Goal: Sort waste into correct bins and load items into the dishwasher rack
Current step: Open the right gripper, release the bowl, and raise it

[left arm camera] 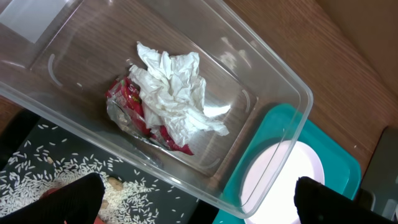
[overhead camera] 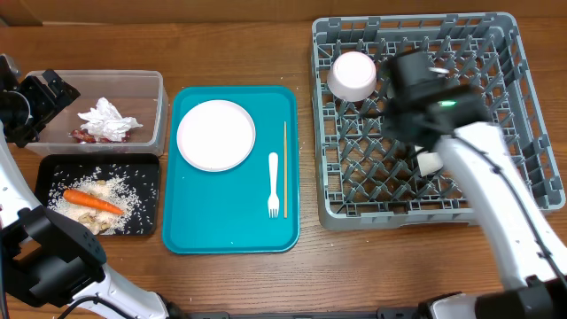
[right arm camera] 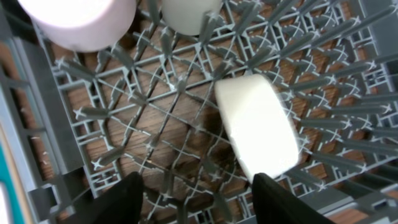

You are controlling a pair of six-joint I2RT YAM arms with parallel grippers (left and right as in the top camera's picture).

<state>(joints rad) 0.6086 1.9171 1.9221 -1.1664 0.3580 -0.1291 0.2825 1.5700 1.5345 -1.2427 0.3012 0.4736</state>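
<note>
Right gripper (right arm camera: 208, 199) is low over the dishwasher rack (overhead camera: 523, 133), jaws parted with only lattice floor between them, gripping nothing. The white cup (right arm camera: 258, 124) lies on its side among the pegs just ahead of the gripper. It is off to the side of the finger on the right of the wrist view and about touches that fingertip; contact can't be confirmed. The cup is plain white and smooth, tilted diagonally, with its rim end not clearly visible. Overhead puts it in the rack's middle, toward the front edge, partly under the right arm. A pink dish (right arm camera: 78, 22) and another white piece (right arm camera: 186, 15) sit further in toward the rack's back-left corner, both cropped in the wrist view. Left gripper (left arm camera: 199, 202) is spread fully wide and empty, hovering over the clear tub (overhead camera: 159, 89). The tub holds the crumpled white napkin (left arm camera: 174, 93) on top of the red wrapper (left arm camera: 134, 106). The black tray (overhead camera: 152, 168) sits just in front of the tub, carrying the carrot (overhead camera: 93, 202), scattered rice (overhead camera: 133, 199) and beige scraps (overhead camera: 106, 220). On the teal tray (overhead camera: 230, 239), between the bins and the rack, are the large white plate (overhead camera: 215, 135), the fork (overhead camera: 274, 184) and the chopstick (overhead camera: 284, 168). The fork and chopstick lie parallel near the tray's right edge, well apart from both grippers.
</note>
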